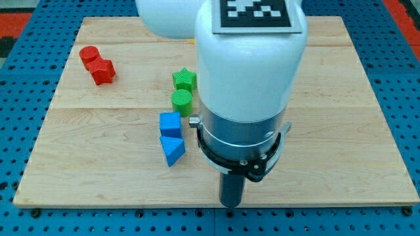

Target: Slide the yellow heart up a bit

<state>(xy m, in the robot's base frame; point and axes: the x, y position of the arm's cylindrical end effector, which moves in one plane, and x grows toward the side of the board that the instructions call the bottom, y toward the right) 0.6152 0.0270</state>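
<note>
Only a sliver of the yellow heart is visible, near the tabletop's far edge, so its orientation cannot be told; the arm's white body [252, 72] hides the rest. The rod's tip [230, 204] rests near the wooden tabletop's [341, 131] bottom edge. The arm has no gripper. To the tip's upper left sit the blue triangular block [172, 150], blue cube [170, 123], green cylinder [182, 102], and green star [185, 80]. Two touching red blocks [97, 64] lie far toward the upper left.

This looks like a robotics lab. A wooden surface [341, 98] lies on a blue perforated base [20, 59], like a test bench. The white arm [249, 72] carries a black-and-white marker [254, 13] on top. Small coloured blocks [172, 124] for practice lie on the surface.
</note>
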